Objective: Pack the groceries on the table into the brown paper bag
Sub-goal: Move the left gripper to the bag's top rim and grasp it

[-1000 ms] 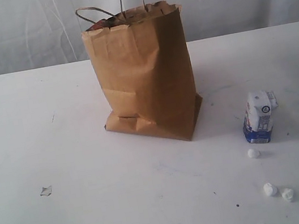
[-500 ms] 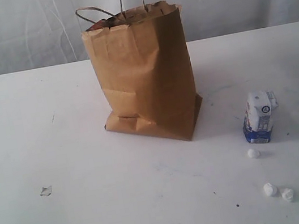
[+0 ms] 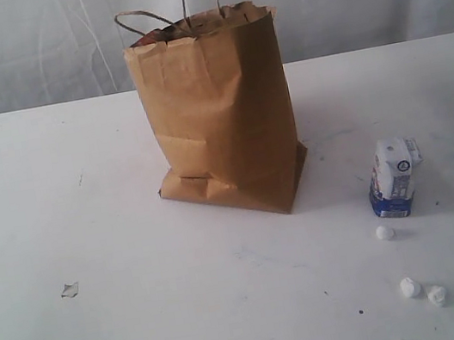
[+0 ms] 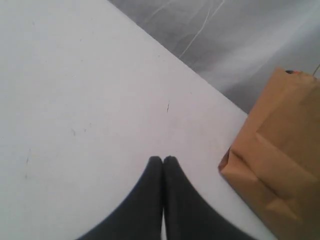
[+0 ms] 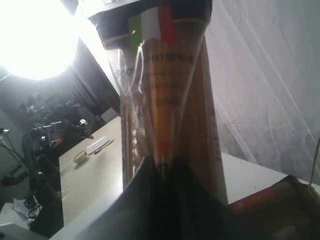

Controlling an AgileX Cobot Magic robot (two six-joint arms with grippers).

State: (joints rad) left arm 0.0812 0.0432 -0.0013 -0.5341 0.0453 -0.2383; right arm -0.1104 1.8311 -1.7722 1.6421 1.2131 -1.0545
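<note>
1. White table point(image 3: 148, 323) fills your view; nearest you, on its right side, lie small white lumps point(image 3: 410, 287), and on the left a tiny scrap point(image 3: 70, 290).
2. Just beyond the lumps your carton point(image 3: 394, 179) stands upright, well apart from the bag.
3. At mid-table the bag point(image 3: 217, 110) stands open, handles up; something reddish shows at its mouth, but you cannot tell what.
4. Your left gripper point(image 4: 163, 161) is pinched closed on nothing, held up well short of the bag.
5. Your right gripper point(image 5: 162, 167) clamps the pack point(image 5: 167, 100), held high and to the right of the bag.
6. Farthest, a white curtain point(image 3: 15, 48) backs the table.
</note>
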